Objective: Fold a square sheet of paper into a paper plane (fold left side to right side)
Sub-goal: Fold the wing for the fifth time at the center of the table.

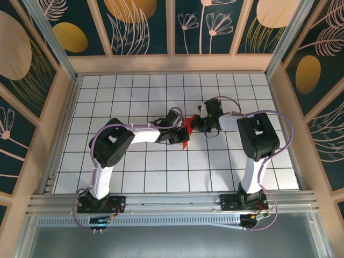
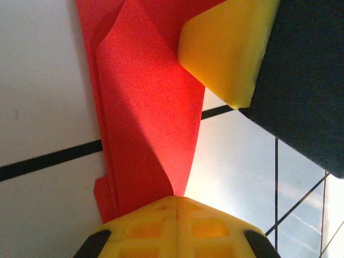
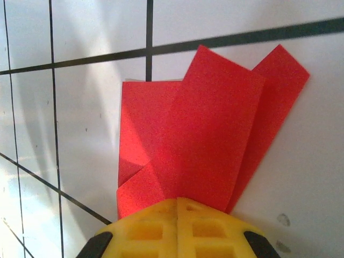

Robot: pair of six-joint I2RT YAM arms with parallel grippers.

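Note:
The red paper (image 1: 187, 130), folded into several layers, rests on the grid table between both grippers near the middle. My left gripper (image 1: 179, 133) comes in from the left and my right gripper (image 1: 196, 124) from the right. In the left wrist view the left gripper (image 2: 177, 199) is shut on the near end of the red paper (image 2: 145, 118), and the right gripper's yellow finger (image 2: 226, 48) presses on the paper's far end. In the right wrist view the right gripper (image 3: 177, 200) is shut on the paper's (image 3: 209, 140) near edge, with its layers fanned out above.
The white grid table (image 1: 134, 97) is walled by wooden side panels (image 1: 67, 86) and a metal rail (image 1: 172, 201) along the front. Both arm bases (image 1: 99, 201) stand at the near edge.

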